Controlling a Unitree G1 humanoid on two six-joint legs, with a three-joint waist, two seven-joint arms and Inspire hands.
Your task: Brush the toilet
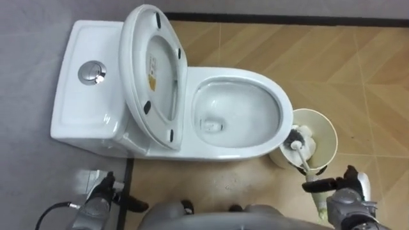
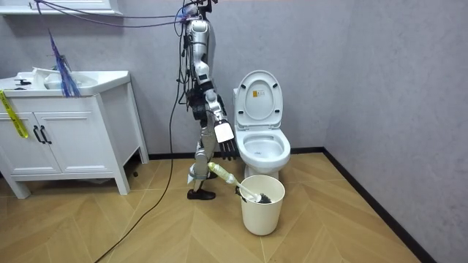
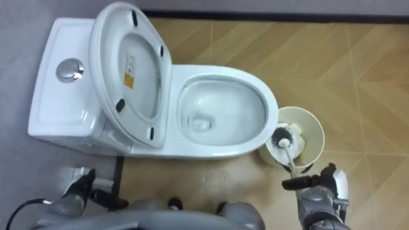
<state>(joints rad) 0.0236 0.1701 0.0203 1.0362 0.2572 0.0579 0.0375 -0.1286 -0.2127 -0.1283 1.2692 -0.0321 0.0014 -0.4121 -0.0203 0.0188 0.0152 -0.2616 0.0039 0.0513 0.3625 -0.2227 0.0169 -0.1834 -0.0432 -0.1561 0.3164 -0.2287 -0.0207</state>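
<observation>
Brush [image 1: 298, 148] head-down in white bucket [image 1: 324, 130]

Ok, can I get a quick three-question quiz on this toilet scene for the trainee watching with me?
1. True or false: the toilet seat is lowered onto the bowl.
2. Where is the head of the toilet brush? A: in the bowl. B: in the bucket beside the toilet. C: on the floor.
3. Which hand is nearer the brush handle?

Key
1. False: the seat stands raised against the tank.
2. B.
3. The right hand, its fingers open and not holding it.
</observation>
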